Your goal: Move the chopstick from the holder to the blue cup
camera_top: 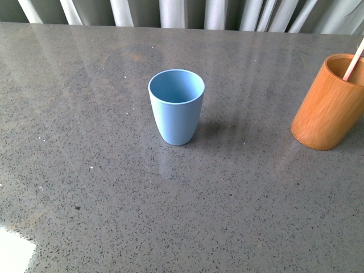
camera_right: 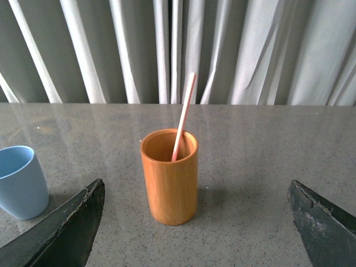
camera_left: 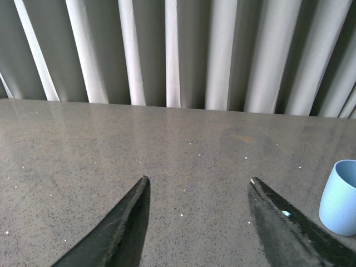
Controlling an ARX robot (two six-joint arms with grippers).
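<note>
The light blue cup (camera_top: 177,106) stands upright and empty near the middle of the grey table. At the right edge stands the orange-brown holder (camera_top: 330,102) with a pale pinkish chopstick (camera_top: 354,61) leaning out of it. In the right wrist view the holder (camera_right: 169,175) and chopstick (camera_right: 183,115) stand ahead of my right gripper (camera_right: 196,188), which is open wide and apart from them. The blue cup (camera_right: 21,181) shows beside it. My left gripper (camera_left: 199,180) is open over bare table, with the blue cup (camera_left: 341,197) off to one side. Neither arm shows in the front view.
Pale pleated curtains (camera_top: 187,12) hang behind the table's far edge. A bright white patch (camera_top: 12,252) lies at the table's near left corner.
</note>
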